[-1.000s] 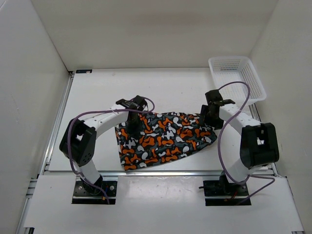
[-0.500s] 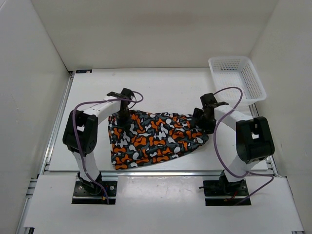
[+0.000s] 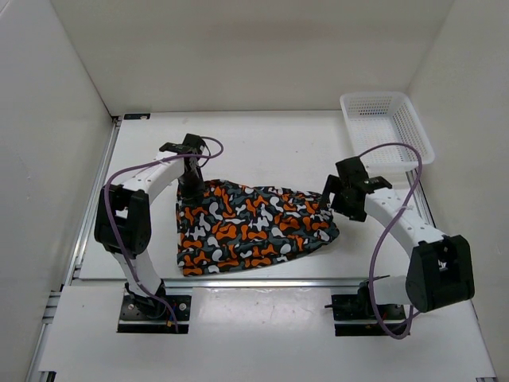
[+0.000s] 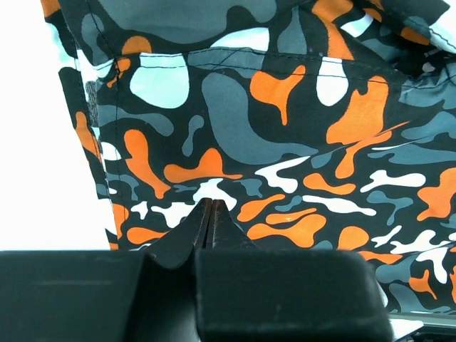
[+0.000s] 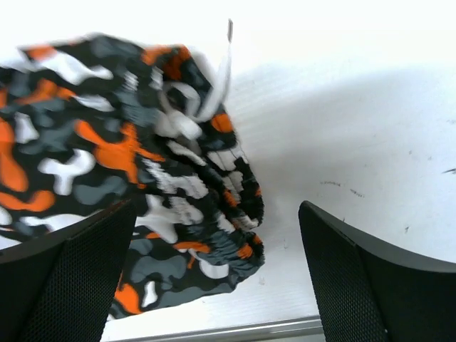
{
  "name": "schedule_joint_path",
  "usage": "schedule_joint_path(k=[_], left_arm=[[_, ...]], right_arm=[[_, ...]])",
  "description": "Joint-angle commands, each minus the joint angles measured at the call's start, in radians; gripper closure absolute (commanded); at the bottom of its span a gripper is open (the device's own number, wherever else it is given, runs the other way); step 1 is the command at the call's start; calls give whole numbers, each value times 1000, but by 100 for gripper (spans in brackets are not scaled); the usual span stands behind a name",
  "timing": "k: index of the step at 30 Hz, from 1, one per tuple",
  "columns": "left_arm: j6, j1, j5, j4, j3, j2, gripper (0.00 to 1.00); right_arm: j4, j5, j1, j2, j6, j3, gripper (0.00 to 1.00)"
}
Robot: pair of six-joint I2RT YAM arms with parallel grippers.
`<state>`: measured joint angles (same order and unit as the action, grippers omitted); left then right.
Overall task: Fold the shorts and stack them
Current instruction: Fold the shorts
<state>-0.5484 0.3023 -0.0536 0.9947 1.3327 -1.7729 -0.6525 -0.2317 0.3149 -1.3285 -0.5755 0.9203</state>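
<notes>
The camouflage shorts [image 3: 254, 227] lie spread in the middle of the table, waistband end to the right. My left gripper [image 3: 190, 189] stands over their far left corner. In the left wrist view its jaws [image 4: 209, 204] are pressed together on the cloth [image 4: 285, 128], which stretches away from the tips. My right gripper [image 3: 336, 196] hovers just off the right end of the shorts. Its fingers [image 5: 71, 271] stand wide apart with nothing held. The bunched waistband [image 5: 214, 206] and a white drawstring [image 5: 217, 85] lie on the table between and ahead of them.
A white mesh basket [image 3: 387, 127] stands at the back right corner. White walls close in the table [image 3: 278, 147] on three sides. A metal rail [image 3: 262, 280] runs along the near edge.
My left gripper has moved left and away, dragging the shorts leftward with it. My right gripper has opened wider and risen a little.
</notes>
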Motion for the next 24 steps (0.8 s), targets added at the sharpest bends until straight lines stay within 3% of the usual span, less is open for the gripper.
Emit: schedule_joint_path(k=[1,6,18,22,24], left_arm=[[13,-3,6,5,29,58,90],[22,-3,6,5,29,58,90],[22,-3,26,5,20,58,90],[22,-22,26,5,2,78,90],[22,-22,35,5,2,78,90]], right_arm=[[8,92,-37,-6,-24,-104,2],[128,198,-72,-8,-55,-186,8],[249,184,-63,-182,-119,-143,34],[249,184,-63,-192,-129,-133,57],[249,184,-63,-192,-129,-133,73]])
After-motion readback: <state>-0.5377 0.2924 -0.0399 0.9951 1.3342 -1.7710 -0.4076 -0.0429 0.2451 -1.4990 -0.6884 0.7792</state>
